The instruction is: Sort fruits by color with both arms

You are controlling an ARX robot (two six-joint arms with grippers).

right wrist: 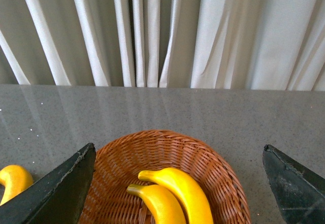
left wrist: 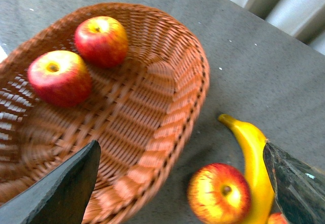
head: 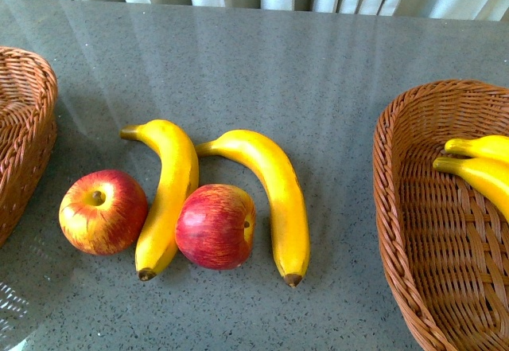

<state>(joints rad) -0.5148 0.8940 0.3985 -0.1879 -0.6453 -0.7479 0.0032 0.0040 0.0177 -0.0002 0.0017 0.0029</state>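
left gripper (left wrist: pixel 180 150): jaws spread wide, empty, at the rim of the left brown woven wicker basket (left wrist: pixel 200 76); two round red-yellow apples (left wrist: pixel 60 76) lie in it.
right gripper (right wrist: pixel 179 149): spread wide, empty, above the right brown wicker basket (right wrist: pixel 223 176) with two glossy yellow bananas (right wrist: pixel 183 186) inside.
grey speckled table (head: pixel 318 64): between the baskets you'll find a close row: red streaked apple (head: pixel 103 212), curved yellow banana (head: pixel 171 192), second red apple (head: pixel 215 226), second long banana (head: pixel 282 192).

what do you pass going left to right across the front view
left basket → apple → banana → second apple → second banana → right basket, holding two bananas
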